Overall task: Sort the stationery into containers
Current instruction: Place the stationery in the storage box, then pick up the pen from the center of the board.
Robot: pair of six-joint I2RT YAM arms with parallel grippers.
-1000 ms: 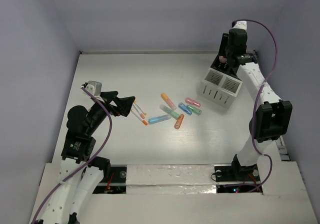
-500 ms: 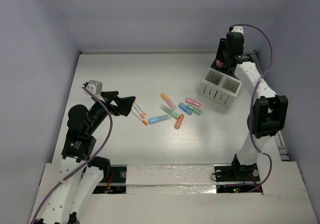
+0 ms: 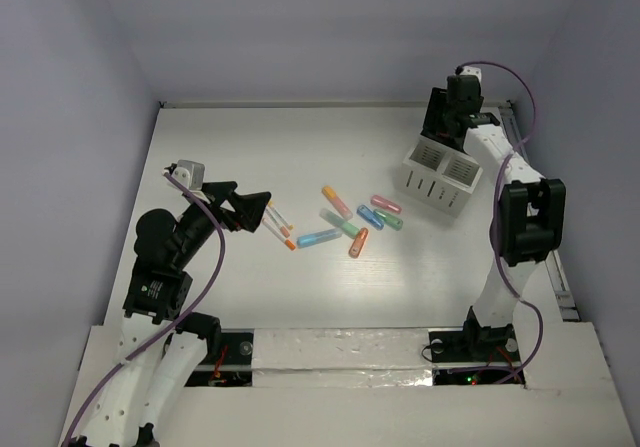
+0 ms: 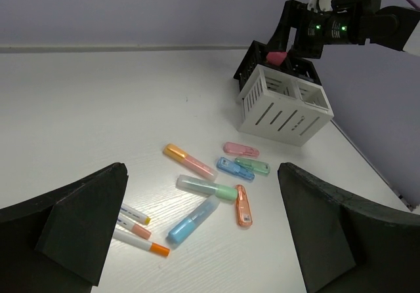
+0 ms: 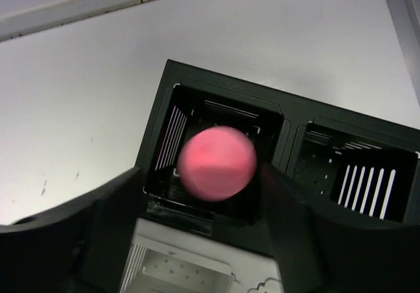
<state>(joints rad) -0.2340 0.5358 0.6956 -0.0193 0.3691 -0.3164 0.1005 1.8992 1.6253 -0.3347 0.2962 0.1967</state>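
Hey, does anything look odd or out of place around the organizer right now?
The pink cylinder pokes above the rim of the black back compartment of the organizer. The right gripper stands open around it. It looks blurred in the wrist view, so maybe not settled.

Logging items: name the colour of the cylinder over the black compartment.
Pink cylinder; right wrist view.

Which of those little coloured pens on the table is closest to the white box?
The pale pink one, at the right end of the cluster. The green one and the blue one beside it lie farther from the white box.
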